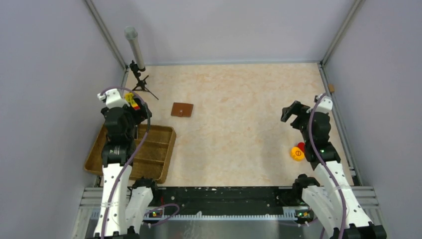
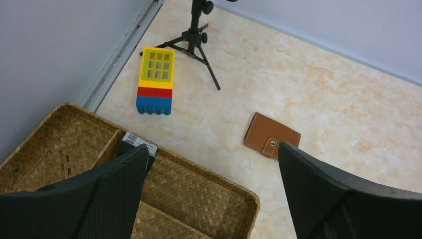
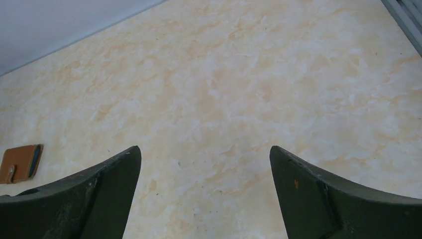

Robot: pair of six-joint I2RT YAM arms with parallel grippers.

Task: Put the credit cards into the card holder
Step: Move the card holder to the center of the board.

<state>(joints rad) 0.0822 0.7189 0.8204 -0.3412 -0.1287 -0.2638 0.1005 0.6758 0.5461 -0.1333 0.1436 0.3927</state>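
While both arms hold nothing, the card holder (image 1: 181, 109) lies flat and closed on the bench (image 1: 239, 99), just beyond the far right corner of the woven tray (image 2: 199, 191) and well apart from the right hand (image 3: 204, 149). That spot favours the left arm. The left hand (image 2: 213, 149) hovers over the tray with its fingers spread wide and the holder framed between them. The right hand is spread just as wide above bare bench, probably in reserve.

The holder is oblong. Its longer side runs roughly across the bench, a little skewed, and its snap tab folds over the edge facing the left hand, so I judge it needs unsnapping first.

No credit cards show plainly. A dark labelled item (image 2: 139, 144) in the tray's far compartment, half hidden by a finger, may be them; I cannot tell.
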